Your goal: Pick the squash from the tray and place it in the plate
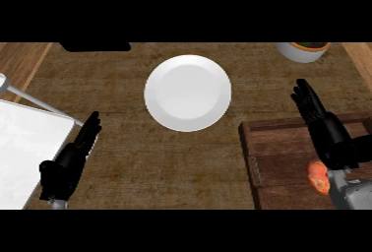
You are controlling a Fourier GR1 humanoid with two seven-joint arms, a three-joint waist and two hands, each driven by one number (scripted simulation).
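A white plate (pixel 187 92) lies on the brown counter at the middle top. The wooden tray (pixel 287 147) sits at the lower right. On it lies an orange squash (pixel 317 176), mostly hidden behind my right wrist. My right hand (pixel 327 130) is open over the tray, fingers straight and pointing away, just above the squash and holding nothing. My left hand (pixel 69 160) is open at the lower left, fingers straight, resting away from both tray and plate.
A white board with a metal rail (pixel 22 142) fills the left edge beside my left hand. A white pot (pixel 303 50) stands at the top right. A dark object (pixel 94 47) shows at the top left edge.
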